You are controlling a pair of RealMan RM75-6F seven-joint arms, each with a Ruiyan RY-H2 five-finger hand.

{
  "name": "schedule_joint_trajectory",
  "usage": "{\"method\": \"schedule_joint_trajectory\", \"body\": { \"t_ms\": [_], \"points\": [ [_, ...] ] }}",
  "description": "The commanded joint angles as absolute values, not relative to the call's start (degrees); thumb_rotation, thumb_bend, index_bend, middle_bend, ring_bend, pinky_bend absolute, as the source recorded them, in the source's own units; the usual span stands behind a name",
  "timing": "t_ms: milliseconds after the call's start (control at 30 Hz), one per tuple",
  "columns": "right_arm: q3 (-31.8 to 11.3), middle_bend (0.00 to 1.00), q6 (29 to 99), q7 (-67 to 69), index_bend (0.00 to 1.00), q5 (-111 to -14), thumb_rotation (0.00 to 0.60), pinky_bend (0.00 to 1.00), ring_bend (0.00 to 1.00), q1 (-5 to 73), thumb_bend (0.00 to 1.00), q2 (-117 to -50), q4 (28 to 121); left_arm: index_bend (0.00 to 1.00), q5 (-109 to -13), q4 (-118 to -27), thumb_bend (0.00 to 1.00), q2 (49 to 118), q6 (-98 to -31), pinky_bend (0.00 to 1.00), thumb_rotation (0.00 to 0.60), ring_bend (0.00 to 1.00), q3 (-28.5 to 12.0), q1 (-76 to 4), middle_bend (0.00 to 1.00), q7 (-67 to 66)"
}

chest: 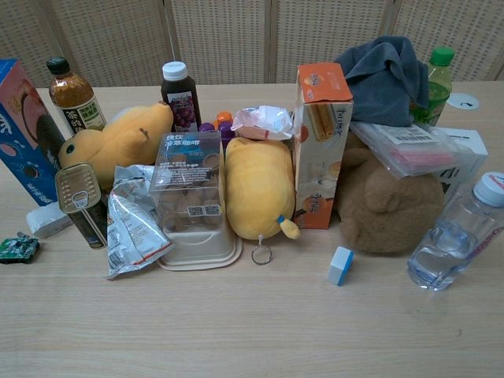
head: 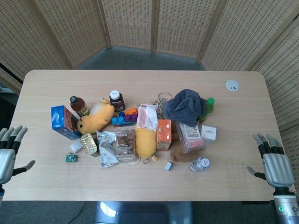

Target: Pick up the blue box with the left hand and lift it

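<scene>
1. Clutter is lying heaped across the middle of the table (head: 140, 186), and the blue box (head: 63, 122) is standing at the heap's left end, tilted, with a dark-capped sauce bottle (head: 79, 105) just behind it.
2. Left hand (head: 8, 151) is hovering at the table's left edge, well apart from the blue box, fingers spread and holding nothing.
3. Right hand (head: 273, 161) is hanging at the opposite edge, far from the blue box, fingers likewise apart and empty.
4. Right of the blue box, a yellow plush duck (head: 96, 119) is lying on its side, touching or nearly touching the box.
5. In front of the blue box, a tin can (head: 88, 144) with a pull ring is resting beside a crumpled silver wrapper (head: 106, 149), and a small green circuit board (head: 71, 157) is sitting a little nearer the table edge.
6. Farther right of the blue box, a clear cookie container (head: 124, 143), a long yellow plush (head: 145, 139) and an upright orange carton (head: 164, 134) are standing side by side.
7. At the far end from the blue box, a grey cloth (head: 187, 106) is draping over a green bottle (head: 209, 106), and a clear water bottle (head: 200, 164) is lying near the front.
8. Neither hand is showing in the chest view.
</scene>
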State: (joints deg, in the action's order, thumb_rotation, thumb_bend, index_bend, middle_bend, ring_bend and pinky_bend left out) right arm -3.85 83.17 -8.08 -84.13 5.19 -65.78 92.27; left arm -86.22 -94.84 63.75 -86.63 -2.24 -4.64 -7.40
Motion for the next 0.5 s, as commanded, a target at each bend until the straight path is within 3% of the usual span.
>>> {"method": "schedule_joint_trajectory", "body": {
  "t_ms": [33, 367, 500],
  "points": [
    [-3.86, 0.00, 83.12, -8.00, 0.00, -84.07, 0.597, 0.00, 0.00, 5.19, 0.00, -65.74, 92.24, 0.00, -86.22, -94.88, 0.00, 63.76, -86.56, 0.00, 0.600, 0.00, -2.18, -4.62, 0.00, -7.48],
    [-3.97, 0.00, 83.64, -8.42, 0.00, -84.12, 0.597, 0.00, 0.00, 5.05, 0.00, -65.75, 92.39, 0.00, -86.94, -94.27, 0.00, 63.64, -85.52, 0.00, 0.600, 0.00, -2.17, -5.44, 0.00, -6.82],
    [-4.16, 0.00, 83.40, -8.61, 0.00, -83.32, 0.598, 0.00, 0.00, 5.00, 0.00, -65.81, 92.14, 0.00, -91.63, -89.96, 0.00, 61.56, -82.37, 0.00, 0.600, 0.00, -2.00, -9.14, 0.00, -4.77]
  ]
}}
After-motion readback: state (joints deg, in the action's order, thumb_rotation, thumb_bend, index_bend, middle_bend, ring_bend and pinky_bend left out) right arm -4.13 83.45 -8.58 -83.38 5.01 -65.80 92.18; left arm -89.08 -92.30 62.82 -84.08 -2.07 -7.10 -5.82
